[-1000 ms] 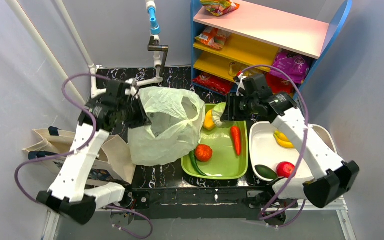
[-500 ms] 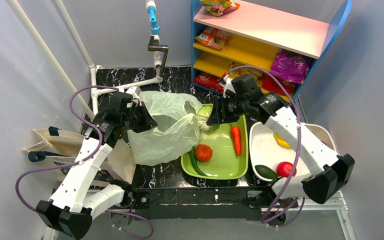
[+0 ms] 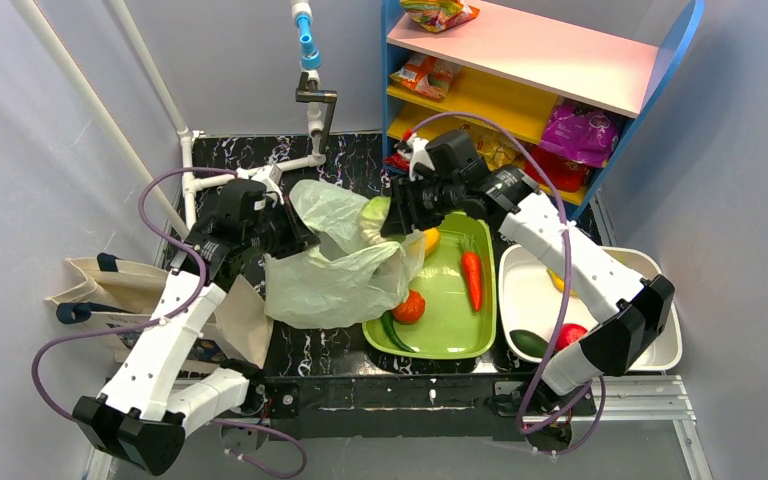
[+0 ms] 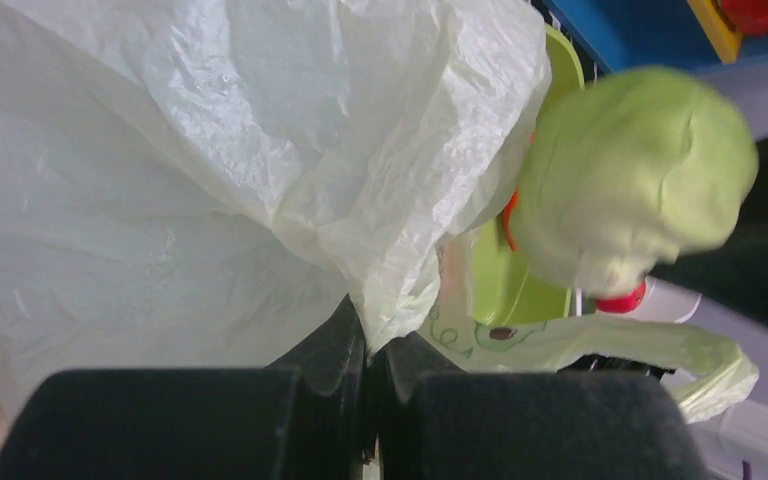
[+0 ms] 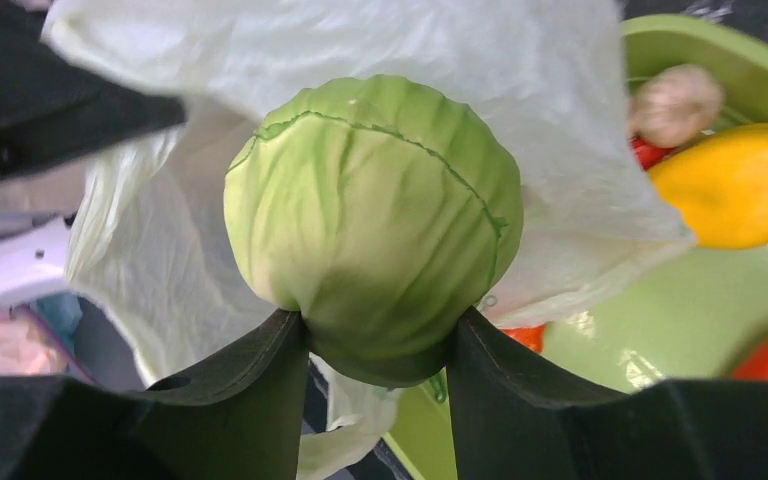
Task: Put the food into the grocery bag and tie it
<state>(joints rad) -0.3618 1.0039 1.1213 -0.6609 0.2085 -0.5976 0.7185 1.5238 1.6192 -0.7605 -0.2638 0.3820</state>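
The grocery bag (image 3: 330, 272) is pale translucent plastic, slumped on the dark table left of the green tray. My left gripper (image 3: 295, 238) is shut on its left rim; in the left wrist view the film (image 4: 210, 180) is pinched between the closed fingers (image 4: 340, 345). My right gripper (image 3: 390, 218) is shut on the round green cabbage (image 3: 372, 218), holding it over the bag's right rim. In the right wrist view the cabbage (image 5: 375, 220) fills the gap between the fingers (image 5: 260, 370). It also shows blurred in the left wrist view as a green cabbage (image 4: 630, 175).
The green tray (image 3: 430, 350) holds a tomato (image 3: 410, 306), a carrot (image 3: 471, 278), a yellow pepper (image 3: 428, 240) and a green chili (image 3: 390, 330). A white tub (image 3: 520, 290) carries bananas (image 3: 558, 282) and an apple (image 3: 568, 337). Snack packets (image 3: 580, 130) fill the shelf; a canvas tote (image 3: 110, 290) lies left.
My right gripper has carried the cabbage leftward from over the green tray to above the bag. The bag has sagged lower and spread toward the tray. The left gripper has shifted slightly right.
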